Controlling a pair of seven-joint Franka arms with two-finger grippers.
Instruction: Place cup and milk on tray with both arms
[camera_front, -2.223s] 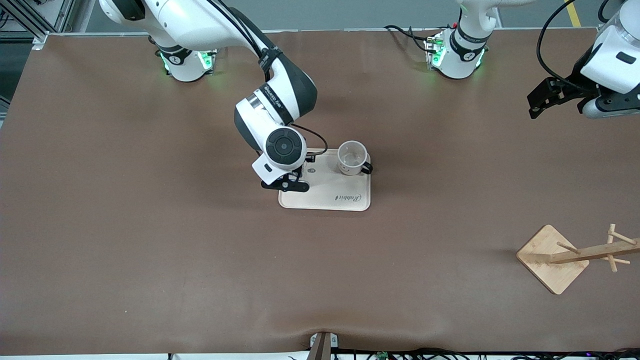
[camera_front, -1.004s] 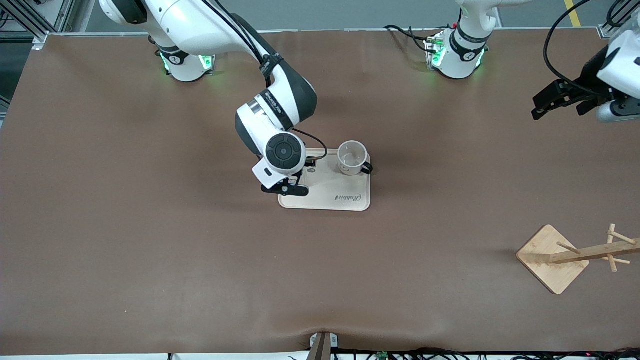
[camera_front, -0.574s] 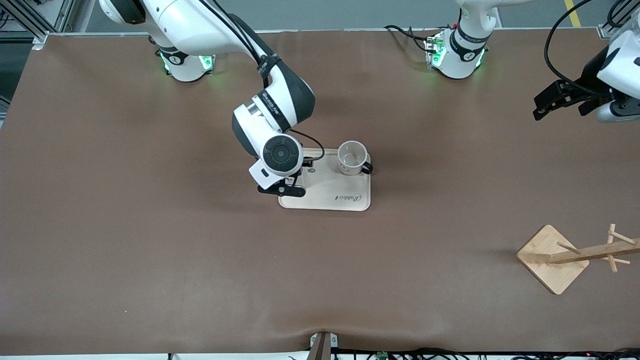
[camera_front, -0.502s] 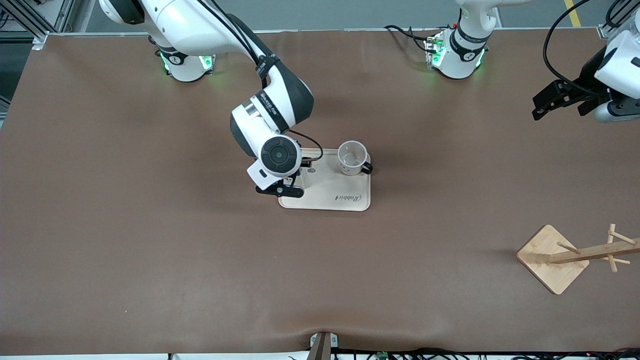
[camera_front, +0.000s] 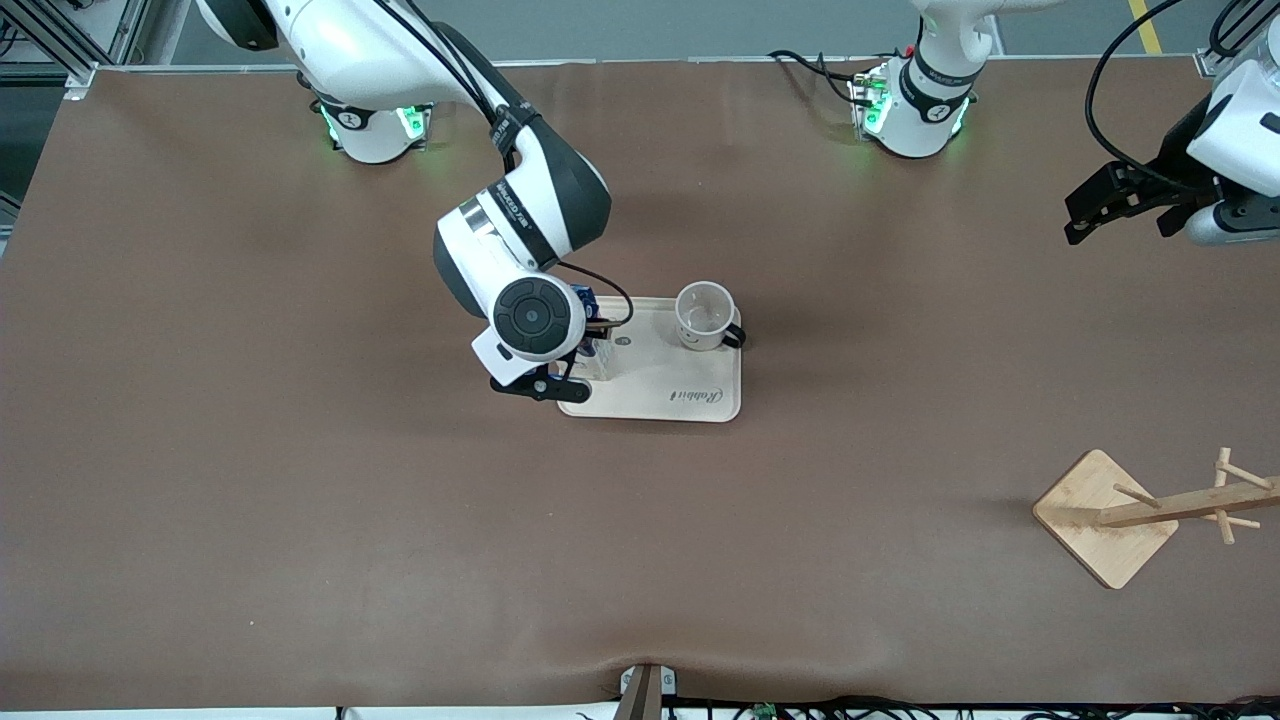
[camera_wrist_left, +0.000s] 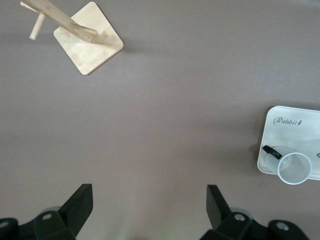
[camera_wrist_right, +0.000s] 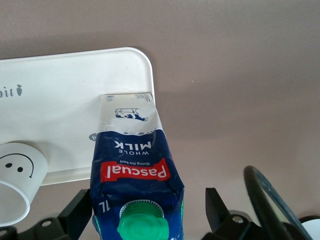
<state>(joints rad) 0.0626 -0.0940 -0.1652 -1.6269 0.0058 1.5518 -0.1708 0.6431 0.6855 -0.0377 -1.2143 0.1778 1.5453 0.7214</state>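
Note:
The milk (camera_wrist_right: 135, 170), a blue carton with a green cap, stands upright on the cream tray (camera_wrist_right: 65, 100) at its corner toward the right arm's end. My right gripper (camera_wrist_right: 147, 215) is open with a finger on either side of the carton top. In the front view the right gripper (camera_front: 545, 385) hangs over that tray (camera_front: 680, 395) edge, and the milk (camera_front: 588, 302) peeks out beside the wrist. The cup (camera_front: 705, 316) stands upright on the tray's other end. My left gripper (camera_front: 1095, 205) is open and empty, raised over the left arm's end of the table.
A wooden rack with a square base (camera_front: 1105, 515) stands upright near the left arm's end, nearer the front camera; it also shows in the left wrist view (camera_wrist_left: 89, 44). That view also shows the cup (camera_wrist_left: 294, 167) and the tray (camera_wrist_left: 292, 125).
My right wrist has drawn back from the tray toward the right arm's end, uncovering the milk's blue top. The left gripper has shifted slightly. Cup and tray have not moved.

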